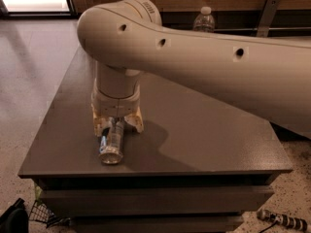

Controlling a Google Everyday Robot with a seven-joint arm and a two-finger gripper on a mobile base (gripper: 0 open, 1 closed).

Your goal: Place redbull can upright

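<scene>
At the near edge of the floor, two oddments: one dark wire item [46, 212] at lower left, cut off by the frame, and one striped stick-like item [284, 221] at lower right; neither identifiable. One grey table [209, 149] above them. On it, one redbull can [112, 147] lying on its side near the front-left corner, silver top toward the camera, its far end hidden under my gripper [118, 125]. One gripper, set down over that end; clenched on it or loose, I cannot tell. My one arm [204, 62] hides the table's rear right. Farthest back, one clear bottle [204, 19], only cap and shoulders visible.
</scene>
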